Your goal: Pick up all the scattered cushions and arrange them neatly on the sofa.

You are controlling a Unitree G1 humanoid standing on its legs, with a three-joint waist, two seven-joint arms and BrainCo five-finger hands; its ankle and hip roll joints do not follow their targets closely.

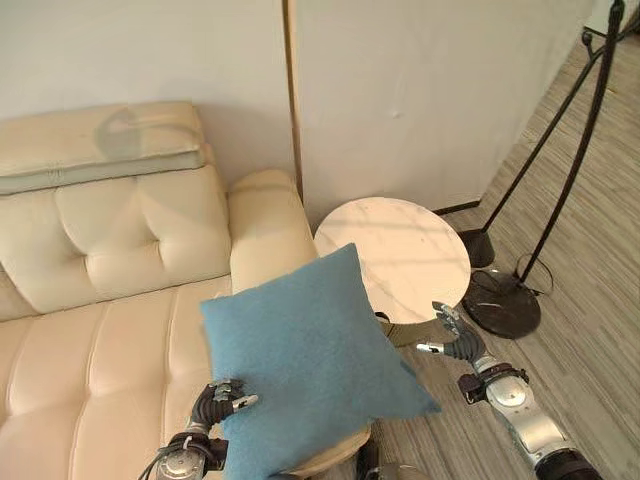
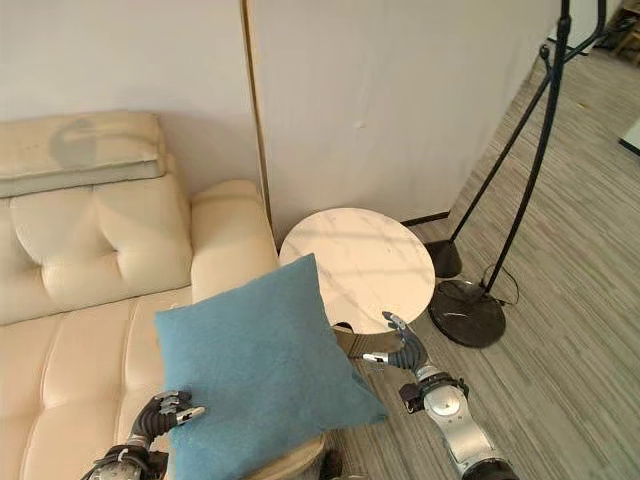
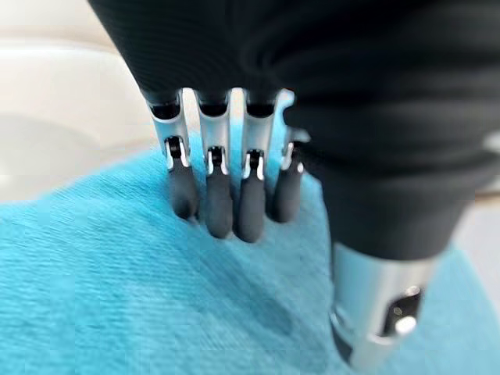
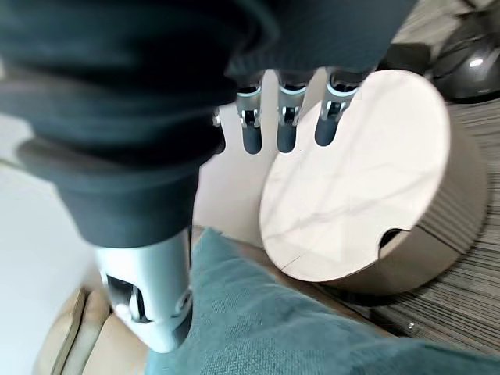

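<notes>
Item: blue cushion (image 1: 305, 365), lying across the sofa's armrest. My left hand (image 1: 222, 398) has its fingers (image 3: 220, 205) pressed nearly straight on the fabric, gripping nothing; my right hand (image 1: 456, 338) hangs loosely spread just off the cushion's far corner, by the round side table (image 1: 400, 255). I'd judge both palms should ease it back against the backrest, squarely.

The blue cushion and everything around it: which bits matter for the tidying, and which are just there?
Part of the job:
blue cushion, over the sofa's arm end
cream sofa
left hand, fingers on the cushion
right hand, open beside the cushion's corner

Just there:
round marble side table
floor lamp base and its black poles
grey wood floor
</notes>
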